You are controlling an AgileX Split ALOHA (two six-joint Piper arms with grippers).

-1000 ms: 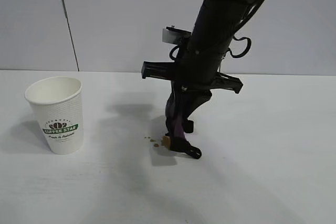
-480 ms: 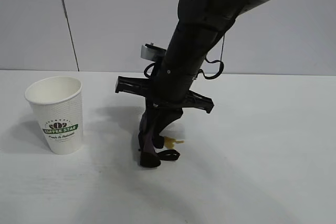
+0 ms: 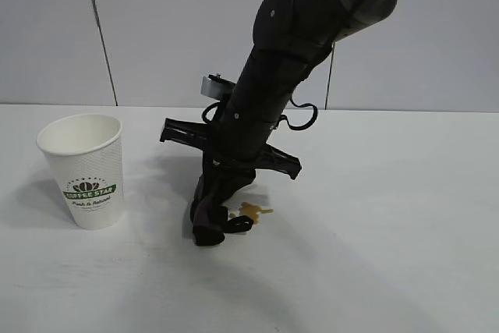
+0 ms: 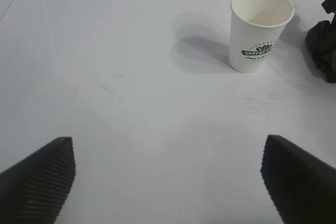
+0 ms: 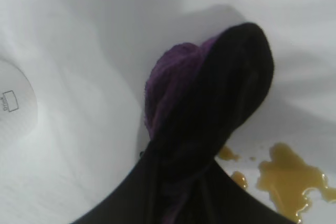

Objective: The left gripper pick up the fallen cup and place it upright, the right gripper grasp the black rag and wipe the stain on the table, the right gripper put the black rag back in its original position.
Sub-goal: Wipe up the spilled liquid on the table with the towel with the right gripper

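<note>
The cup (image 3: 83, 169), a tall white paper one with a dimpled wall and a green "COFFEE STAR" banner under a brown bean emblem, stood upright on the smooth matte white table (image 3: 390, 255), well to the exterior view's left of the stain (image 3: 252, 210). That stain was a thin, glossy amber-brown puddle with ragged lobes and a few small droplets beside it. The black rag (image 3: 209, 220), soft and bunched with purple folds and a thin loop strap trailing toward the stain, was pressed onto the tabletop just left of the puddle. Only the right wrist view showed the cloth's fuzzy weave and the wet sheen of the liquid close up; the exterior and left wrist views both looked into the cup's plain white interior, and only the left wrist view showed the ribbed, wedge-shaped fingers (image 4: 39, 174) of the left gripper (image 4: 168, 179). That gripper hung spread wide over bare table, holding nothing, well apart from the cup. The right gripper (image 3: 212, 207), steeply tilted downward beneath its crossbar, was clenched on the rag, its fingertips buried in the cloth.
</note>
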